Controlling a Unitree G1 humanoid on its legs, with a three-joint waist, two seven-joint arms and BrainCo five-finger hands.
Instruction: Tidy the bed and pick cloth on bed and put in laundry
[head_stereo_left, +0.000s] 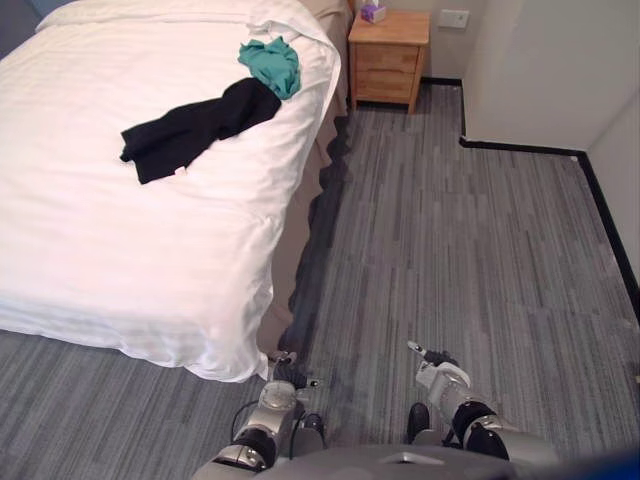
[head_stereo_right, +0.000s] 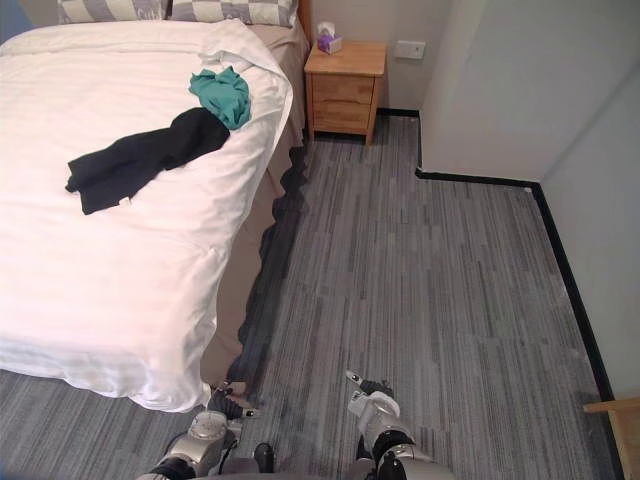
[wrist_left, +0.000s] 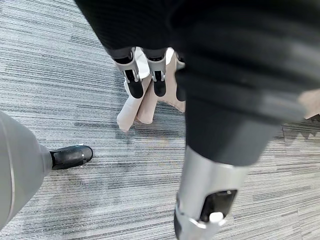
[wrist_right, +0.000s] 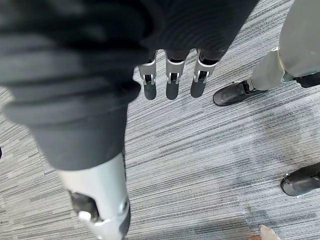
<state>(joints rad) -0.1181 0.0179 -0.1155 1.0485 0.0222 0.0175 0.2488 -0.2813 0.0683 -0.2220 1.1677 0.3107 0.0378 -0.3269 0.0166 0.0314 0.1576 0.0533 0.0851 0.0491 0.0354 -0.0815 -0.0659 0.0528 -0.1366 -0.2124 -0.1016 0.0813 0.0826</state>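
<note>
1. The bed (head_stereo_left: 120, 260) has its white cover mostly smooth, with a rumpled fold near the head, so the tidying looks unstarted.
2. The black cloth (head_stereo_left: 195, 128) lies spread on the bed, not yet picked up.
3. The green cloth (head_stereo_left: 272, 65) lies bunched on the bed, touching the black cloth's far end.
4. The left robot hand (head_stereo_left: 280, 390) and right robot hand (head_stereo_left: 440, 378) hang over the floor with fingers straight, holding nothing. All the laundry work is left.

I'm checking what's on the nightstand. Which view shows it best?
The right eye view: the wooden nightstand stands whole beside the bed, with a tissue box on top. The left eye view puts it at the frame's upper edge, cropping the box. The wrist views face the carpet.
</note>
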